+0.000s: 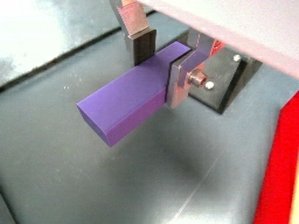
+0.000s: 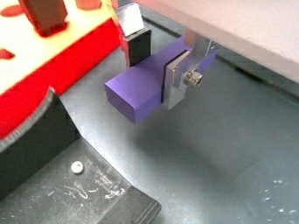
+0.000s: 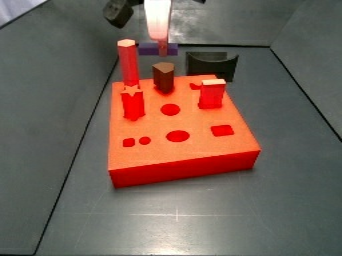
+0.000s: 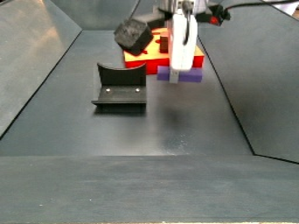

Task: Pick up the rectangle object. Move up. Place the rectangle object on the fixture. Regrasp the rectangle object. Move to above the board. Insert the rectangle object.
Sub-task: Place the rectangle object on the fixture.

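Gripper point(image 1: 162, 68) clamped near the middle of the rectangle object point(image 1: 131, 104), block horizontal between 2 silver fingers point(image 2: 176, 80), held clear of the floor, near the board point(image 3: 177, 135) edge, fixture point(image 4: 119, 87) beside the board, apart from the block

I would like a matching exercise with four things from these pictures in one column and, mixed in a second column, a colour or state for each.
Things:
1. rectangle object
2. board
3. fixture
4. hand

Colour or state:
A. black, standing on the floor with nothing on it
B. shut on a piece, raised above the floor
C. bright red, with holes and pegs
D. blue-purple, held off the floor

Pairs: 1-D, 2-C, 3-A, 4-B
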